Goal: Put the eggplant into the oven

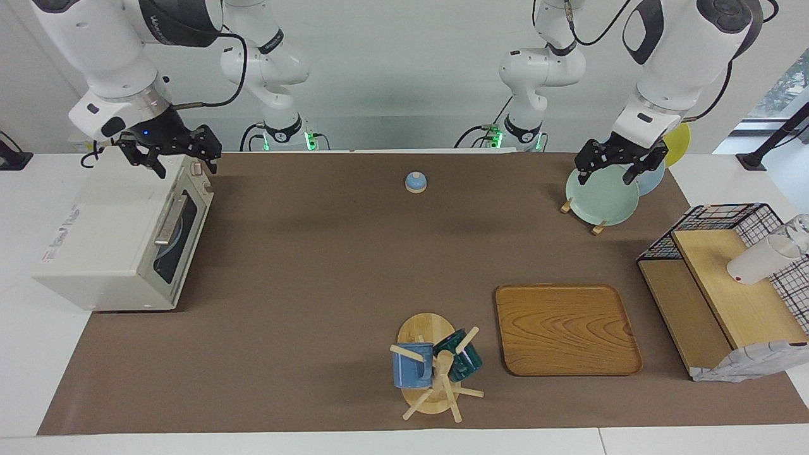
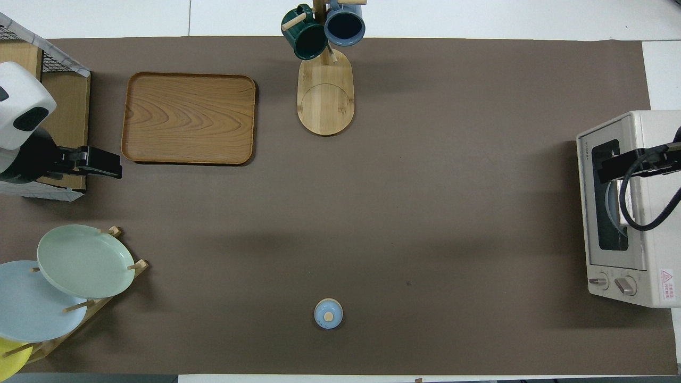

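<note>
The cream-white oven (image 1: 95,253) stands at the right arm's end of the table, and it also shows in the overhead view (image 2: 657,244). Its dark glass door (image 1: 180,234) is shut. A pale blue curved edge shows through the glass. The eggplant is not in view. My right gripper (image 1: 174,158) hangs open and empty over the top of the oven, near the door's upper edge (image 2: 612,167). My left gripper (image 1: 610,172) hangs open and empty above the left arm's end of the table, near the plate rack (image 2: 104,164).
A plate rack holds a green plate (image 1: 602,196) and a blue and a yellow one. A small blue lid (image 1: 415,182) lies near the robots. A wooden tray (image 1: 565,328), a mug tree (image 1: 436,363) and a wire shelf (image 1: 727,284) stand farther out.
</note>
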Robot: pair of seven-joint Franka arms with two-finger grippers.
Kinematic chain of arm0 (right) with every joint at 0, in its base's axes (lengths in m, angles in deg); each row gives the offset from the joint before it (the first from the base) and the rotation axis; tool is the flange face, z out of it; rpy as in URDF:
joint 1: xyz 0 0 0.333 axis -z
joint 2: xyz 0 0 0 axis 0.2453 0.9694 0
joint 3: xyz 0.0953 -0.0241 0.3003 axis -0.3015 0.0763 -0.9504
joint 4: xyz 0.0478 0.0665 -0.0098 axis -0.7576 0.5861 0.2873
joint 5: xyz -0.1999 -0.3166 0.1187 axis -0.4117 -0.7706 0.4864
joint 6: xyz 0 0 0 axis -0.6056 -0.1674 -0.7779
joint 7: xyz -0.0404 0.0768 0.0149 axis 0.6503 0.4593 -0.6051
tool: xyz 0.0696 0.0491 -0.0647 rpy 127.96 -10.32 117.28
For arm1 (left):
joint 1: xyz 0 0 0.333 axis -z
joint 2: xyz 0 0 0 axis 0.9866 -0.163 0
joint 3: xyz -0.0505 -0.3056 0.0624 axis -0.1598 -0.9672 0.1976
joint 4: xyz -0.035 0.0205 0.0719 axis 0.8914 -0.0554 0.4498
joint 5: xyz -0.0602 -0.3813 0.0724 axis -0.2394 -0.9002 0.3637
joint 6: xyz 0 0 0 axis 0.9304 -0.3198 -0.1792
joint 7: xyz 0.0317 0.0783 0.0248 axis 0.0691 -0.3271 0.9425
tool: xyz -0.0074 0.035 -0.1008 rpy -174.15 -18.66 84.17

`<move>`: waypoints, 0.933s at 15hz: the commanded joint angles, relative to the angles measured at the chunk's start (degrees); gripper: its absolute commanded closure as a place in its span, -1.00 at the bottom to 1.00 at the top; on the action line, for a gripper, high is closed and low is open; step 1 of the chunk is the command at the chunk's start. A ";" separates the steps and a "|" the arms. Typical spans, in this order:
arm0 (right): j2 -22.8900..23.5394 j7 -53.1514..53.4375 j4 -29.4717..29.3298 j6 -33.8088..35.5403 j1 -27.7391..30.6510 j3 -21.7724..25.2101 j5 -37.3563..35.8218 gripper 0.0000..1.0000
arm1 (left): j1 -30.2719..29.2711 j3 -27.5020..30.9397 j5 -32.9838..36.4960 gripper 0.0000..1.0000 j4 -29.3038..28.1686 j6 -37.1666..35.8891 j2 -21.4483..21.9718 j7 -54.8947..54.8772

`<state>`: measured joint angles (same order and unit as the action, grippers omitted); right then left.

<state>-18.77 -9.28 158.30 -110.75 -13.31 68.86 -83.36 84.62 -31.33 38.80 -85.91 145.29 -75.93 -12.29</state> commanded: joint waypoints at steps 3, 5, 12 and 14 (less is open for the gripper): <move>-0.14 0.82 -0.02 -1.50 0.07 -0.02 1.16 -1.00 | -0.05 -0.03 1.07 -1.00 0.13 -0.32 0.31 0.46; -0.22 0.82 -0.10 -1.50 0.07 -0.02 1.16 -1.00 | -0.05 -0.03 1.07 -1.00 0.13 -0.40 0.31 0.46; -0.40 2.76 -0.10 -1.67 -0.63 -0.29 1.07 -1.00 | -0.05 -0.03 1.07 -1.00 0.13 -0.40 0.31 0.46; -0.40 2.76 -0.10 -1.76 -0.63 -0.38 1.16 -1.00 | -0.05 -0.03 1.07 -1.00 0.13 -0.32 0.31 0.46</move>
<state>-18.90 -7.54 158.19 -111.82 -14.14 68.67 -83.36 84.62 -31.33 38.80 -85.91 145.29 -75.93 -12.29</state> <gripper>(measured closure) 0.000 0.000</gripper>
